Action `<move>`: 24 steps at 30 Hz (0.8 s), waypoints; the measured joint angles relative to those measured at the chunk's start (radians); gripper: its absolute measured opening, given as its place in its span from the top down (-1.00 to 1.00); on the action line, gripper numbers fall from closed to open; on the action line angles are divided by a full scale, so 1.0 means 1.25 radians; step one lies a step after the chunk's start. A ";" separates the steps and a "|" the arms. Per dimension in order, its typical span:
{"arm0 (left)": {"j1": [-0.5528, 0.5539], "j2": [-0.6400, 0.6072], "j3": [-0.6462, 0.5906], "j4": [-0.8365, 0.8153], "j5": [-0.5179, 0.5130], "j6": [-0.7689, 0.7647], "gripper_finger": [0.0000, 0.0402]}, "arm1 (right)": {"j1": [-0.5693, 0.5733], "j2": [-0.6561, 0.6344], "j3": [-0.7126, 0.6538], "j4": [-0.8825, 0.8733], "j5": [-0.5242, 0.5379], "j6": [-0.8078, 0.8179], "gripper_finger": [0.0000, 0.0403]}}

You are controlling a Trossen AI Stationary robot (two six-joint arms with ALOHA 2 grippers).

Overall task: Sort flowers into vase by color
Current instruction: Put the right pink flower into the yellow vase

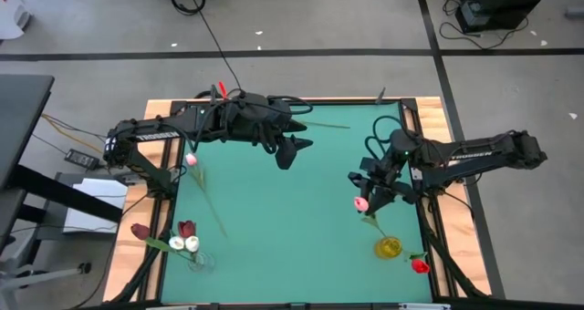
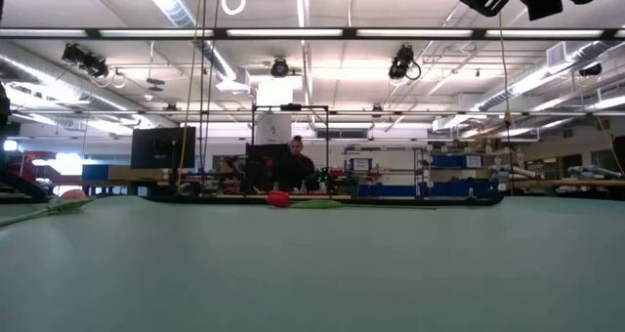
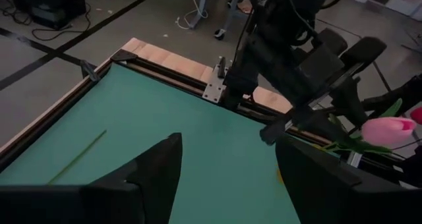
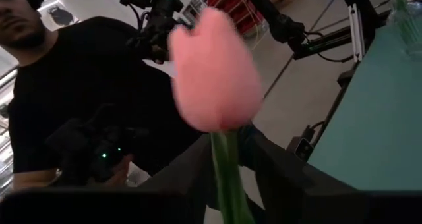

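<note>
My right gripper is over the table's right part, shut on a pink tulip whose head fills the right wrist view. The tulip's stem slants down to a yellow vase near the right near corner. A red tulip stands in that vase. A clear vase at the left near corner holds white and maroon tulips. Another pink tulip lies on the mat at the left, and a red one at the far edge. My left gripper hovers open over the far middle. My right gripper pinches the pink tulip's green stem just below the head between its two fingers. The head stands clear beyond the fingertips. The stem's lower end reaches the yellow vase's mouth; whether it is inside, I cannot tell.
The green mat has a wooden border and arm cables along both sides. A red tulip's green stem lies near the far edge. A person in a black shirt stands beyond the table. The mat's middle holds nothing.
</note>
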 joint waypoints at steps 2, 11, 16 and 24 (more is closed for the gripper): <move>0.000 0.000 0.000 0.000 0.000 0.000 -0.24 | 0.003 0.001 0.000 -0.001 -0.001 0.000 0.59; 0.000 0.000 0.000 -0.014 0.001 0.007 -0.24 | 0.049 -0.062 0.000 0.060 0.011 -0.046 0.82; 0.000 0.001 0.000 -0.014 0.001 0.021 -0.24 | 0.116 -0.119 0.000 0.030 0.059 -0.165 0.84; 0.005 0.001 0.000 -0.014 0.002 0.023 -0.24 | 0.200 -0.152 0.000 -0.154 0.100 -0.199 0.81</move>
